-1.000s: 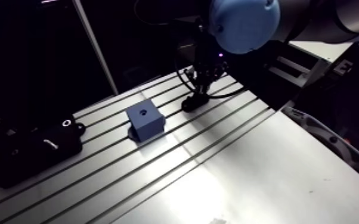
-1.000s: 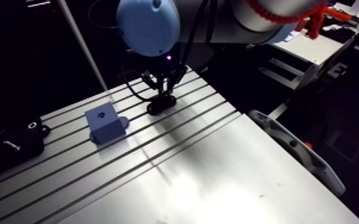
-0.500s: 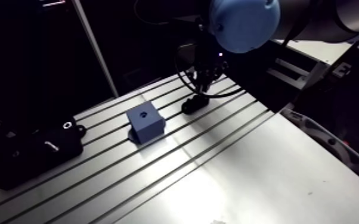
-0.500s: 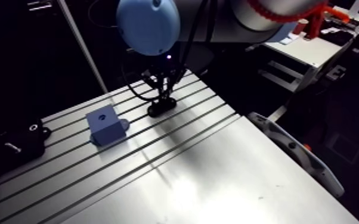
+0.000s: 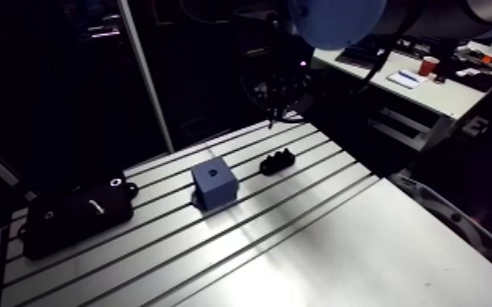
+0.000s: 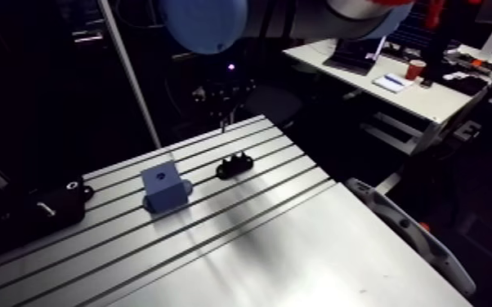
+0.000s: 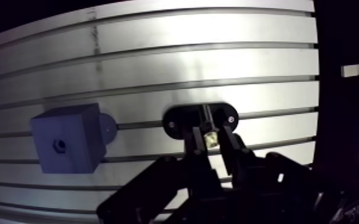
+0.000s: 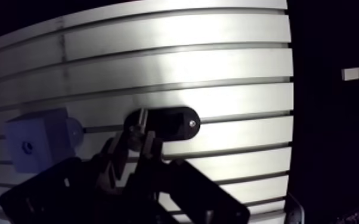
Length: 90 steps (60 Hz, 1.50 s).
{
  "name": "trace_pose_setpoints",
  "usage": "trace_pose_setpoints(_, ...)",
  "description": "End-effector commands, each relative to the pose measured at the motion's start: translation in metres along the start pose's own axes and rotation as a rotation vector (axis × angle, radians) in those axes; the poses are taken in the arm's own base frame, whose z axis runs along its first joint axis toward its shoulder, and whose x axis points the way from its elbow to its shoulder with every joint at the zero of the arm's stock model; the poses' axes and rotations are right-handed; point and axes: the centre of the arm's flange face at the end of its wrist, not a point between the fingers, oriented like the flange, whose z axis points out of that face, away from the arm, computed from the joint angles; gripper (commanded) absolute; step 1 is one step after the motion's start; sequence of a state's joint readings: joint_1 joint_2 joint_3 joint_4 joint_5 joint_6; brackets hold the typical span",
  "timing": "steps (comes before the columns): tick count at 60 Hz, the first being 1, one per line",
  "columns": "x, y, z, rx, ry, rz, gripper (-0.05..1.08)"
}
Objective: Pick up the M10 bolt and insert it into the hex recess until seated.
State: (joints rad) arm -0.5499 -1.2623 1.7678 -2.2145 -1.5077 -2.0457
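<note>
A: The slotted table is taken in first. A black case is seen lying towards one end of it.

B: And a blue block is set on the slats, between the case and a small black holder. The block is kept apart from both.

A: The gripper is held up over the table, clear of its surface. In the wrist view the holder is found directly under it.

B: The fingers are drawn in tight, and something shiny is clamped between them.

A: That is the bolt. It is gripped at the head, with the shank pointed down at the holder.

B: The recess is seen in the block's top face, off to one side of the gripper. Nothing is seated in it.
</note>
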Motion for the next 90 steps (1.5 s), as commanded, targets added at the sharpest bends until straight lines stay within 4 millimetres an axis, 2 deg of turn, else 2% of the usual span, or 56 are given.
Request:
trace_pose_setpoints(1, 0.008, -0.009, -0.039, 0.006, -0.023, -0.114, 0.75)
trace_pose_setpoints(16, 0.012, -0.020, -0.063, 0.043, -0.106, -0.212, 0.75)
trace_pose_setpoints(20, 0.018, -0.044, -0.068, 0.001, -0.176, -0.283, 0.75)
trace_pose_setpoints(21, 0.018, -0.044, -0.068, 0.001, -0.176, -0.283, 0.75)
trace_pose_setpoints(26, 0.023, -0.071, -0.067, -0.045, -0.227, -0.350, 0.75)
trace_pose_setpoints(35, 0.028, -0.085, -0.065, -0.033, -0.251, -0.381, 0.75)
trace_pose_setpoints(41, 0.031, -0.112, -0.065, -0.021, -0.271, -0.449, 0.75)
trace_pose_setpoints(56, 0.033, -0.130, -0.054, -0.005, -0.307, -0.507, 0.75)
trace_pose_setpoints(60, 0.032, -0.143, -0.046, 0.005, -0.322, -0.543, 0.75)
trace_pose_setpoints(76, 0.033, -0.148, -0.043, 0.013, -0.328, -0.616, 0.75)
trace_pose_setpoints(90, 0.033, -0.163, -0.039, 0.014, -0.336, -0.644, 0.75)
